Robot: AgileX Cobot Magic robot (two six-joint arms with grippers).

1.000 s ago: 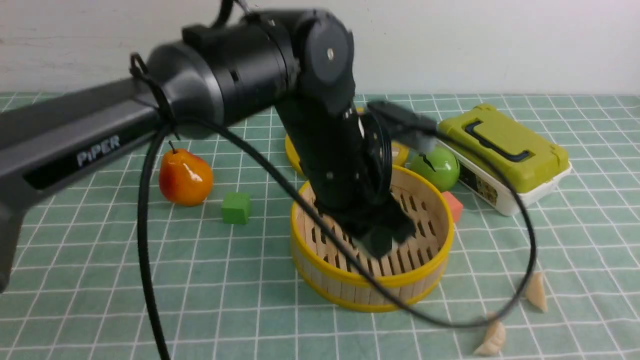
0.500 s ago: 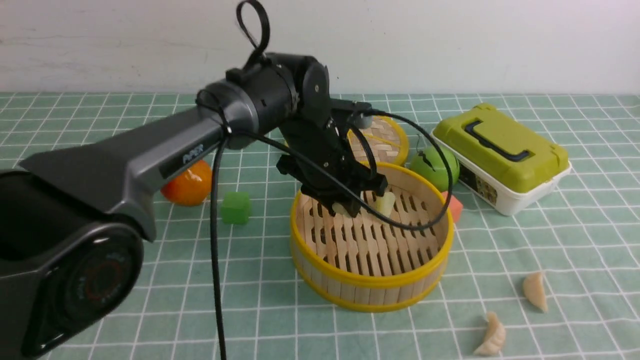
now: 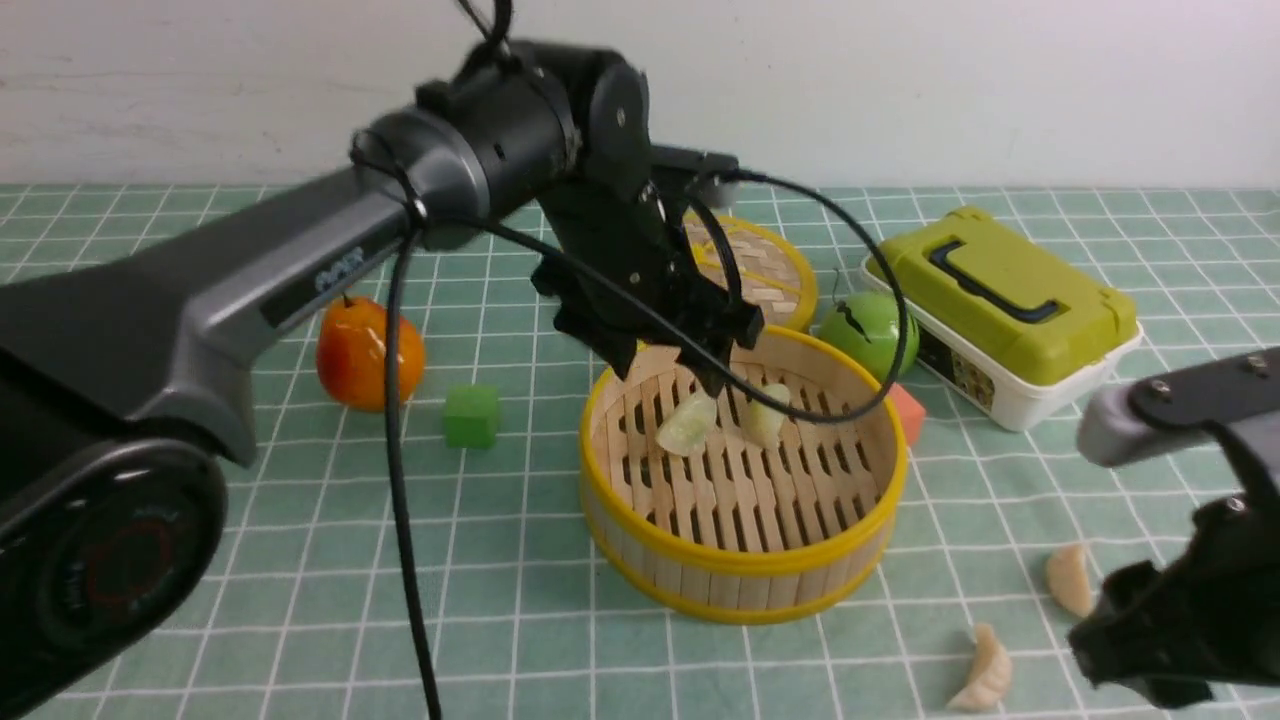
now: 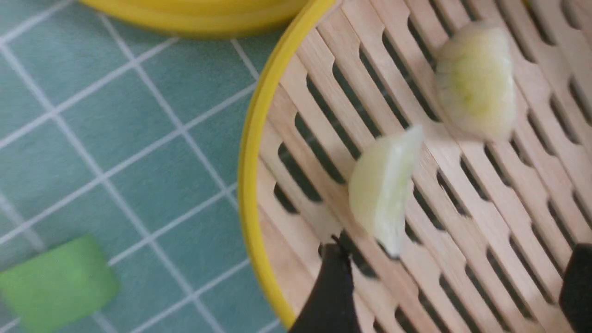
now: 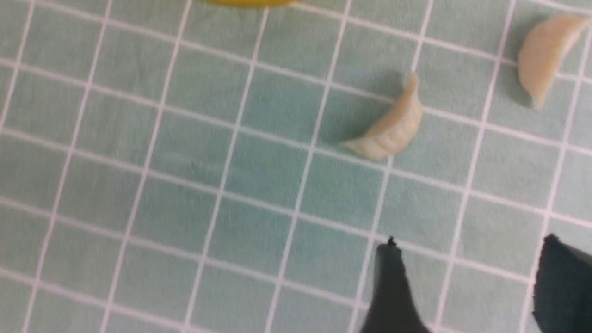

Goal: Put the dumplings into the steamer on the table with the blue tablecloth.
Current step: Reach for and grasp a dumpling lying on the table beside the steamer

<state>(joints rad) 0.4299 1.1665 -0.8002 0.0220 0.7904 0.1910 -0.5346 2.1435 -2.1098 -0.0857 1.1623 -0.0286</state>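
the table (image 3: 250, 560) under its blue tablecloth (image 3: 1150, 250) carries the steamer (image 3: 745, 575) near its middle, open-topped so pieces can drop in. the left gripper (image 3: 672, 372) hangs over the steamer's far left rim, jaws spread wide and holding nothing, probably to let a piece fall clear. two dumplings (image 3: 686, 424) lie on the slats beneath it. the right gripper (image 5: 476, 286), jaws apart and empty, hovers toward the near right corner beside two loose dumplings (image 5: 393, 127) on the cloth. the left wrist view shows nothing between the left fingers. only the right wrist view shows the loose pair's pleats.
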